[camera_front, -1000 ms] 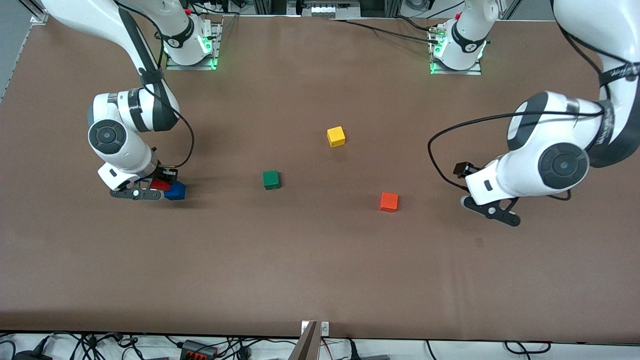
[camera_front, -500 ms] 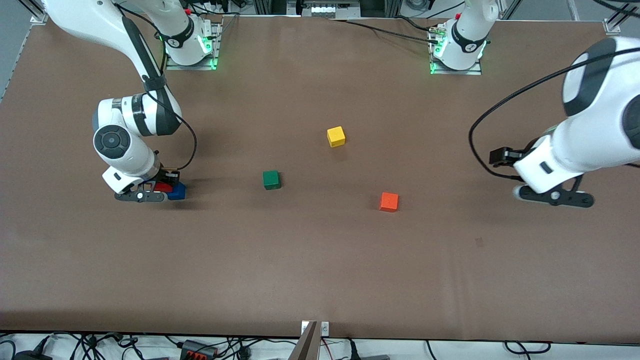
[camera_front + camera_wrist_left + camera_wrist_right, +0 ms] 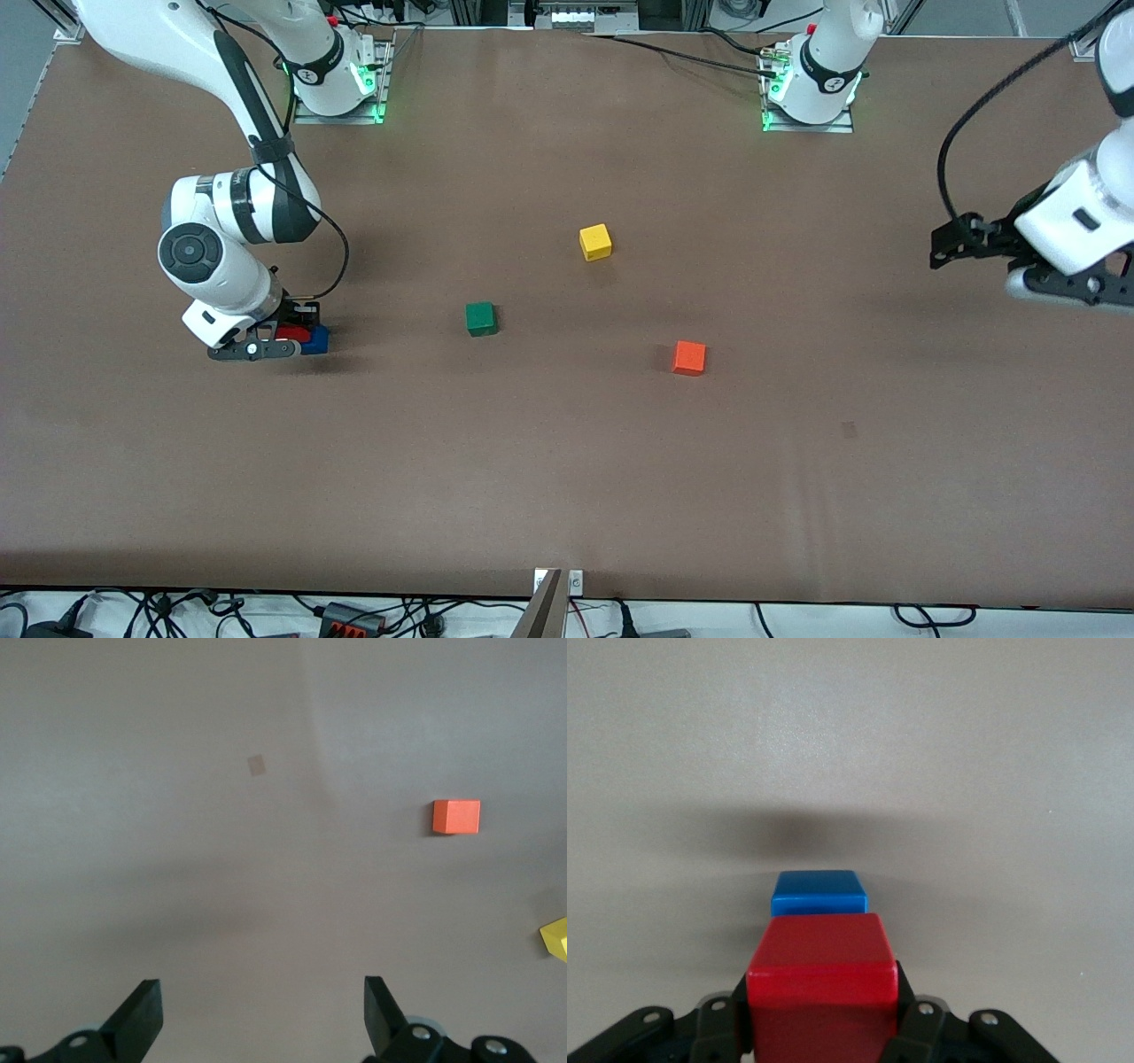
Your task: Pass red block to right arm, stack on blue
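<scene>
My right gripper (image 3: 282,337) is shut on the red block (image 3: 290,333) and holds it over the blue block (image 3: 314,339), which sits on the table toward the right arm's end. In the right wrist view the red block (image 3: 822,992) is clamped between the fingers, with the blue block (image 3: 819,893) just past it and partly hidden. My left gripper (image 3: 1076,288) is open and empty, raised at the left arm's end of the table; its spread fingers (image 3: 142,1020) show over bare table.
A green cube (image 3: 480,318), a yellow cube (image 3: 595,241) and an orange cube (image 3: 688,357) lie spread over the middle of the brown table. The orange cube (image 3: 456,816) and the yellow cube's corner (image 3: 556,939) show in the left wrist view.
My left arm has pulled back and up toward its end of the table. My right gripper has shifted slightly with the red block, which now covers more of the blue block.
</scene>
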Action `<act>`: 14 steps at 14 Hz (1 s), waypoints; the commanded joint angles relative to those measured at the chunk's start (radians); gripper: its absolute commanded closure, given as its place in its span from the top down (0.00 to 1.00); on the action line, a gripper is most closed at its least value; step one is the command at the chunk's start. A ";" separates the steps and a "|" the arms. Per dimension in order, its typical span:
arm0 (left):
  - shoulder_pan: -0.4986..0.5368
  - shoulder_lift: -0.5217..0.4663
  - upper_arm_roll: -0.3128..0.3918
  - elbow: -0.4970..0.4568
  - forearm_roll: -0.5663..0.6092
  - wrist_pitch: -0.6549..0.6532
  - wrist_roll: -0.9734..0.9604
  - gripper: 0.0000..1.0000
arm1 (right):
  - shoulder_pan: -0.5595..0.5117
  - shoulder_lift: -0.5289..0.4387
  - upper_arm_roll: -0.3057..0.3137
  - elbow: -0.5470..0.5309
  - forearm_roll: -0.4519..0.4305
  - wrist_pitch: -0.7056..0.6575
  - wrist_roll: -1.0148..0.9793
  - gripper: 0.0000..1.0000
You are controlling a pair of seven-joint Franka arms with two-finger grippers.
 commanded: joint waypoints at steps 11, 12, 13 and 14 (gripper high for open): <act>0.032 -0.077 -0.018 -0.100 0.029 0.006 -0.002 1.00 | -0.010 0.034 0.009 0.035 0.068 0.001 -0.030 0.00; 0.030 -0.077 -0.021 -0.100 0.029 0.002 -0.004 1.00 | -0.010 0.034 0.009 0.035 0.068 0.001 -0.030 0.00; 0.032 -0.074 -0.021 -0.092 0.032 0.002 -0.004 1.00 | -0.010 0.036 0.009 0.044 0.068 0.001 -0.032 0.00; 0.032 -0.074 -0.019 -0.084 0.035 0.002 -0.002 1.00 | -0.010 0.039 0.009 0.052 0.069 -0.003 -0.032 0.00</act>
